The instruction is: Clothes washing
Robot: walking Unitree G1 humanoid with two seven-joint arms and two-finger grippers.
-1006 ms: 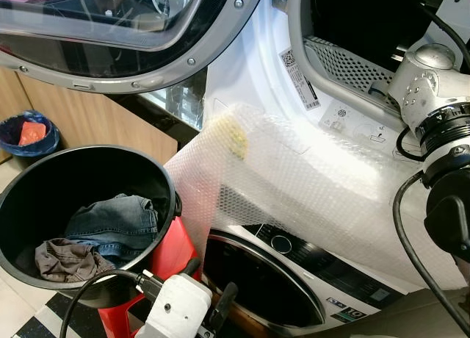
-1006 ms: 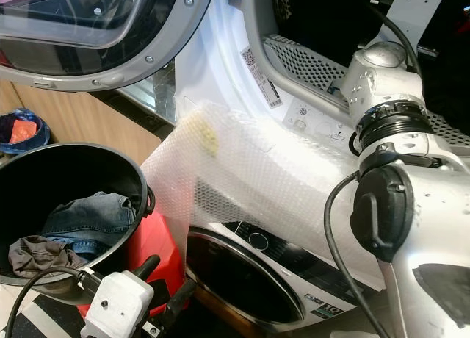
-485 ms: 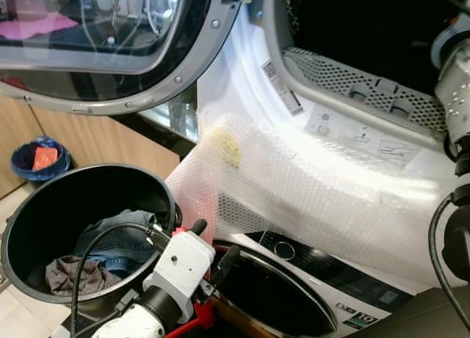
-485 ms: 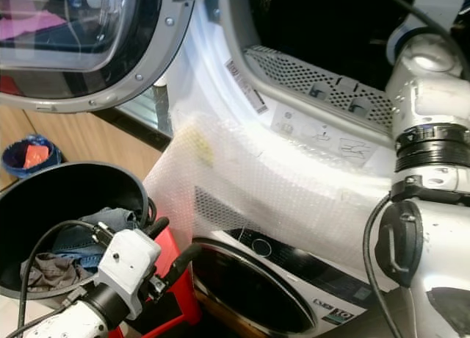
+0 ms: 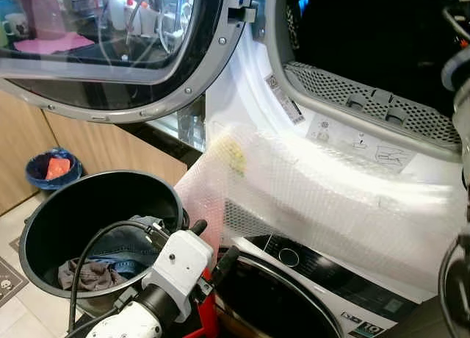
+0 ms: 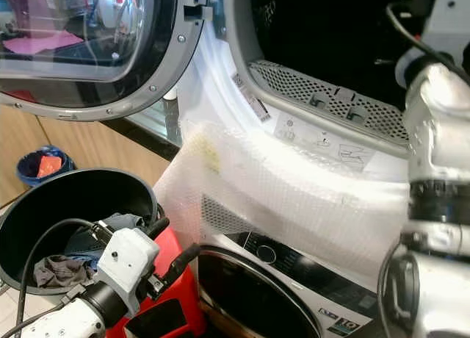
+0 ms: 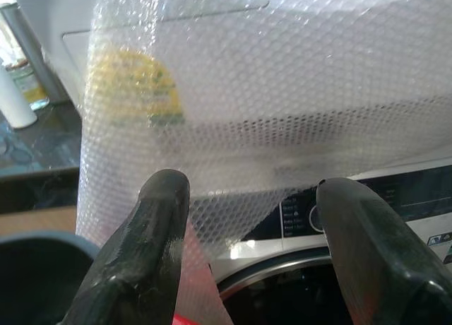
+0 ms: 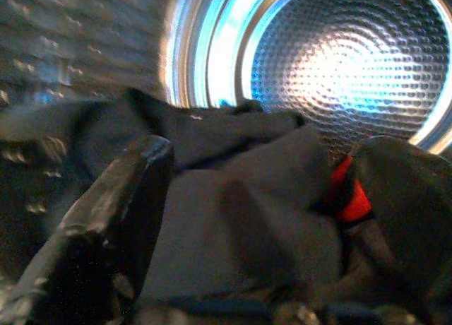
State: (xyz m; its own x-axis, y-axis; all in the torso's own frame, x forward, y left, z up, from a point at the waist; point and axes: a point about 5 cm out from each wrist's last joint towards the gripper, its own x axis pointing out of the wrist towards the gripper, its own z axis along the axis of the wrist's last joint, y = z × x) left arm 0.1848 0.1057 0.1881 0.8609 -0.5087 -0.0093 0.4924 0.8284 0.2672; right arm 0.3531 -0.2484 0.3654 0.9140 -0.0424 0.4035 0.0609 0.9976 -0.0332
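Observation:
A black bucket [image 5: 33, 231] stands on a red stand [image 6: 165, 308] at my lower left. It holds blue jeans [image 5: 121, 244] and a grey-brown garment [image 5: 82, 273]. My left gripper [image 5: 213, 242] hovers open and empty beside the bucket's right rim, pointing at the bubble wrap [image 7: 282, 92]. The upper machine's round door [image 5: 110, 59] is swung open to the left. My right arm [image 6: 440, 154] reaches into its dark drum opening [image 5: 367, 37]. In the right wrist view, the right gripper [image 8: 265, 155] is open, and dark clothes with a red patch [image 8: 240, 205] lie between its fingers inside the perforated steel drum [image 8: 346, 63].
Bubble wrap [image 5: 316, 206] hangs over the front between the two stacked machines. The lower washer's round door [image 5: 272, 308] and control panel sit below it. A blue waste bin [image 5: 50, 169] stands by the wooden cabinet at far left. A dark counter ledge runs behind the bucket.
The camera has risen and turned, so the whole scene has shifted. My left arm has come up beside the bucket. My right arm has drawn back, down and to the right, with its gripper still in the drum.

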